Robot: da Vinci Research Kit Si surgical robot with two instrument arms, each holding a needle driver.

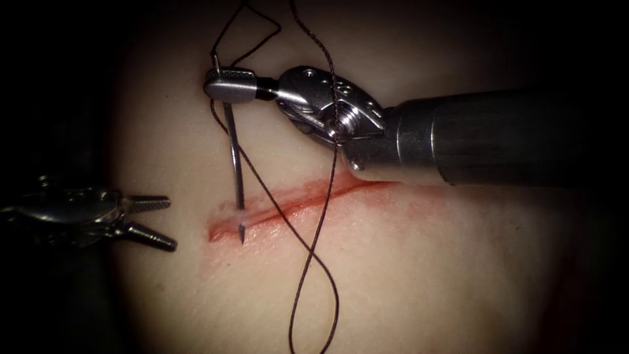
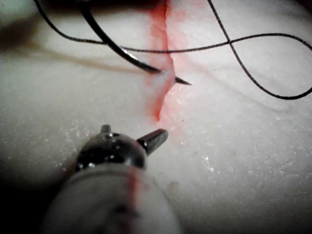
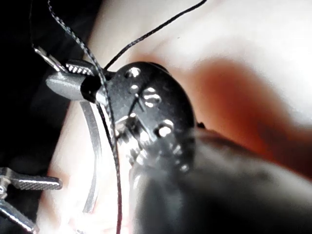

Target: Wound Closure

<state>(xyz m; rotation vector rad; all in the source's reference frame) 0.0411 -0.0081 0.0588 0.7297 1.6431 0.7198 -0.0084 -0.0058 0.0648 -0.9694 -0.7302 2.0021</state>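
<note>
Right tool [image 1: 226,85] pinched the curved needle [image 1: 234,157] near its swaged end — long axis ran down to the cut [image 1: 295,200], tip [image 1: 241,231] through its left end, in the tissue [image 1: 426,275]; thread [image 1: 314,249] looped across the cut; left tool [image 1: 152,220] stood spread, holding nothing, on open tissue left of the cut.

Curved needle [image 1: 234,157] tip in tissue [image 1: 426,275] at cut [image 1: 288,203], dark thread [image 1: 314,249] trailing

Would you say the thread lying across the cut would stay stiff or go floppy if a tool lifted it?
Probably floppy: the thread lies in loose loops across the cut. Likely light too, since it drapes over the right tool without pulling straight.
</note>
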